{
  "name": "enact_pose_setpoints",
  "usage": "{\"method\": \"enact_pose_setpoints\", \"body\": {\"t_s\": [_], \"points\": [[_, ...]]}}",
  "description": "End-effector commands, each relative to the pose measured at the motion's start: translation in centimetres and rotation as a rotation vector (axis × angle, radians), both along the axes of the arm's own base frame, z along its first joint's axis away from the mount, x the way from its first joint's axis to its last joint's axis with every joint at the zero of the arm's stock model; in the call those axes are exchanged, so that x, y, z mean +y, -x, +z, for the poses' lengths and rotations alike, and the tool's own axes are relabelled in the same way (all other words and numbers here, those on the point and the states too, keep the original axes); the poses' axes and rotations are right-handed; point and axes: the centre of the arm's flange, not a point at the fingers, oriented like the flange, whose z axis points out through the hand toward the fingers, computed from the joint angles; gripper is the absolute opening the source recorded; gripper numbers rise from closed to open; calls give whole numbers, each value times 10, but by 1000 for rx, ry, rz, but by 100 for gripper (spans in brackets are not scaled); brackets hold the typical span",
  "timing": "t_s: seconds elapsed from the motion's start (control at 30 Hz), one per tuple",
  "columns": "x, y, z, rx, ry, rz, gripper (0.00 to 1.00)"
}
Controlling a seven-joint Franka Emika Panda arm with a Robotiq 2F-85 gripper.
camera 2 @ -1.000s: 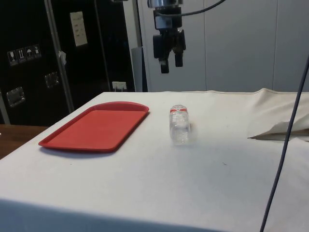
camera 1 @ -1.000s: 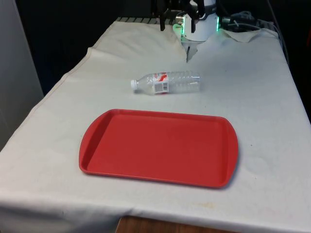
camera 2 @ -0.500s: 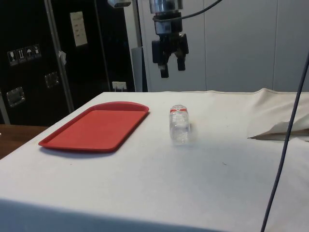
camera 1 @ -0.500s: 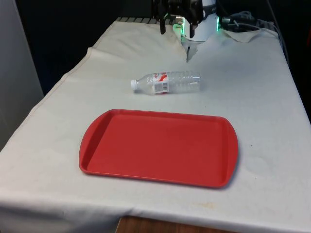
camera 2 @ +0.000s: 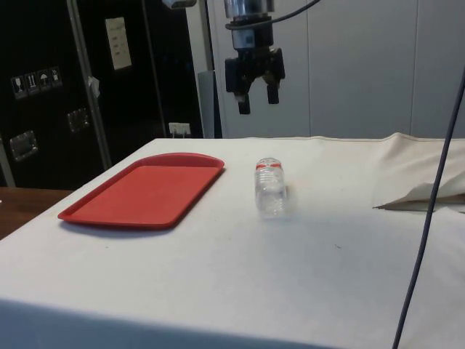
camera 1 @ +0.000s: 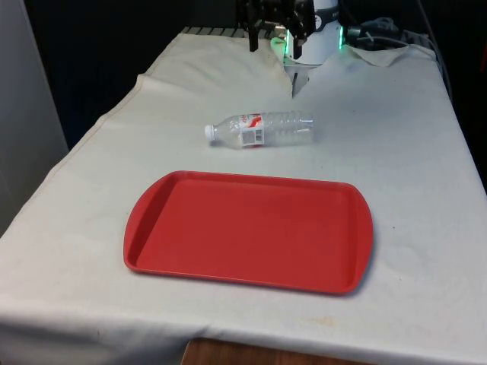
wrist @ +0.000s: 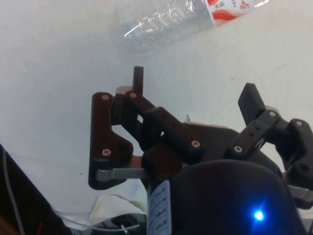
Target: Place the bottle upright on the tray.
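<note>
Lying on its side on the white cloth [camera 1: 396,152]: a clear plastic bottle [camera 1: 262,128] with a red-and-white label, white cap pointing toward the front view's left, body toward the front view's right. Set just beyond the far long edge of the red tray [camera 1: 152,220], close to it but not touching, so only a short carry needed once lifted. Tray flat and bare, its length running across the table, room anywhere on it for a standing bottle. Hanging high above the table, roughly over the bottle: the black gripper [camera 2: 255,105], fingers spread apart and holding nothing, tips pointing down. Seen from the wrist, the bottle [wrist: 171,22] well ahead of the fingertips [wrist: 138,73], not between them. Probably the approach stage: spread wide to straddle the round body from above. Nothing grasped yet, nothing on the tray yet. Likely trouble to watch for: a thin, light bottle rolling or squashing under the squeeze, and the quarter-turn needed to bring the cap uppermost before setting down.
</note>
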Motion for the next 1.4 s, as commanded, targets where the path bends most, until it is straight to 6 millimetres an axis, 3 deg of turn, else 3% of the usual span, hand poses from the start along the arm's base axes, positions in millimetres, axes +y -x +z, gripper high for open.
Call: {"method": "enact_pose_setpoints", "body": {"t_s": [0.0,1.37], "points": [[0,0,3,-3,10,-9,100],[-11,-6,11,-26,38,-251,100]]}}
